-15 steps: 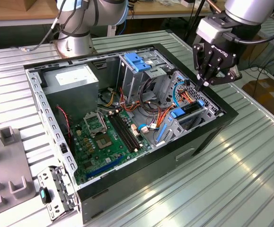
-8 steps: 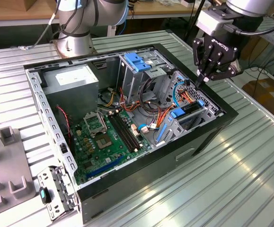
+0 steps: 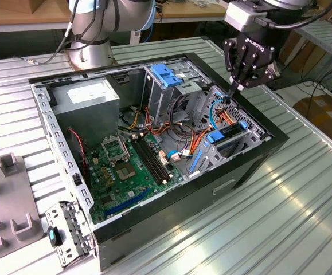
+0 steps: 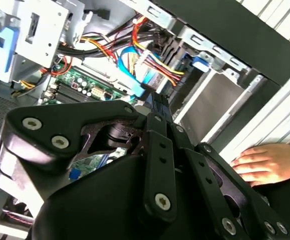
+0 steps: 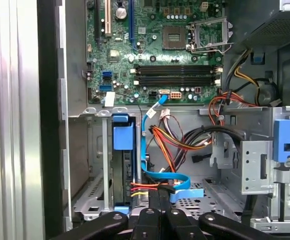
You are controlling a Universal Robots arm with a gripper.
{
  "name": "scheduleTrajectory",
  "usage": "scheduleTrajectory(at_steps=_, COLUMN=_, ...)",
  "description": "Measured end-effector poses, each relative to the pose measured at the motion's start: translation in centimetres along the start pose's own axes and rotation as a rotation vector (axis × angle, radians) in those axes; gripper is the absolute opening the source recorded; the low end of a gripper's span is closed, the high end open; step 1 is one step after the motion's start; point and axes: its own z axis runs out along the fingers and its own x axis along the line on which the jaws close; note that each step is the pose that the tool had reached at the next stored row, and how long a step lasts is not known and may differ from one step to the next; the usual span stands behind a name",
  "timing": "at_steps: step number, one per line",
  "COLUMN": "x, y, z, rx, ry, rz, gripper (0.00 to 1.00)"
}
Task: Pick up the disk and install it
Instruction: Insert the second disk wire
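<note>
An open computer case (image 3: 154,143) is lying on the ribbed metal desk (image 3: 303,217), its motherboard (image 3: 128,166) facing up. The claw (image 3: 233,91) is reaching into the drive-bay corner of the case at the exterior view's right, its fingers (image 3: 235,85) drawn together at the tips just above a bundle of blue and orange cables (image 3: 223,114); whether they are pinching a cable cannot be told. The disk (image 3: 231,137) is sitting in the drive cage beside a blue plastic latch (image 3: 218,136), partly hidden by the cage. In the second wrist view a person's hand (image 4: 270,162) is resting on the desk just outside the case wall.
</note>
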Motion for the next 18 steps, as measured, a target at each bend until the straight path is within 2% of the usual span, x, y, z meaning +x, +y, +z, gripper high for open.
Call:
scheduleTrajectory(at_steps=2, x=-0.23, y=0.01, z=-0.01, rx=-0.0050, ry=0.0033, rz=0.000, gripper=0.11)
scheduleTrajectory(at_steps=6, x=-0.24, y=0.00, z=-0.01, rx=-0.0071, ry=0.0035, rz=0.000, gripper=0.11)
scheduleTrajectory(at_steps=17, x=-0.24, y=0.00, z=0.06, rx=-0.0076, ry=0.0035, rz=0.000, gripper=0.11)
scheduleTrajectory(at_steps=18, x=-0.24, y=0.00, z=0.09, rx=-0.0076, ry=0.0036, rz=0.000, gripper=0.17)
